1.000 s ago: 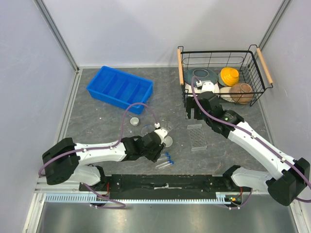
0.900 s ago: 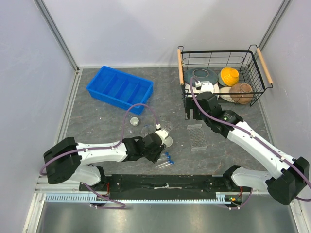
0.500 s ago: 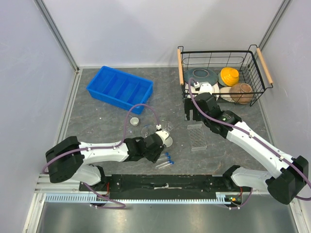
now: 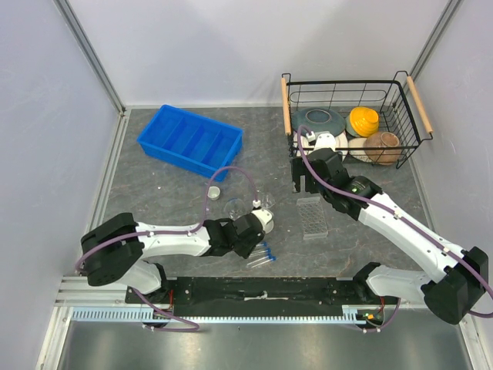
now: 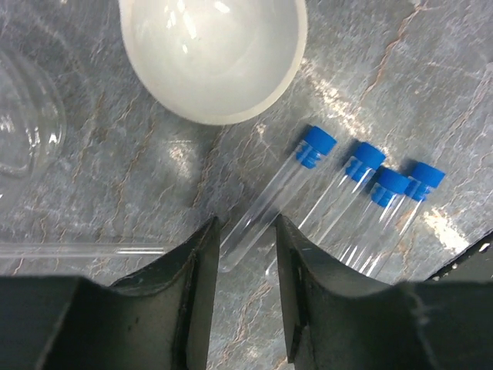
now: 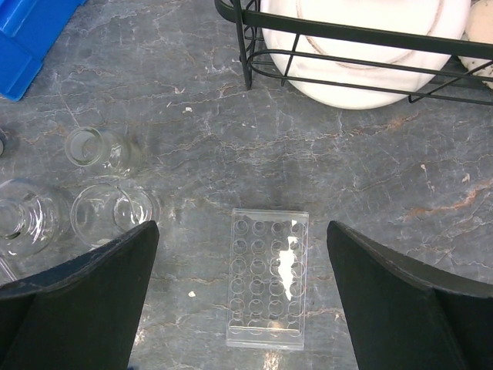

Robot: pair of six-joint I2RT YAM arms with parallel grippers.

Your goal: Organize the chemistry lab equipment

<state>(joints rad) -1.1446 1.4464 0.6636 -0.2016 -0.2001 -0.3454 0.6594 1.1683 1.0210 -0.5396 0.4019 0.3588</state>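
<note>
The left gripper [image 5: 246, 231] is held low over the table [image 5: 431, 92], half-open astride a blue-capped tube [image 5: 273, 196]; the right gripper [image 6: 240, 231] is spread wide, empty.

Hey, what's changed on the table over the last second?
The left gripper shifted slightly downward and narrowed its jaws around the end of one blue-capped tube, not yet pinching it. The right gripper drifted slightly leftward, staying wide open. Other tubes, dish and rack stayed put.

A robotics lab cell is indicated: a grey table [image 4: 154, 193] is enclosed by plain white panels [image 4: 231, 46] on aluminium profiles [image 4: 91, 55], and robot arms [image 4: 400, 223] are bolted on.
</note>
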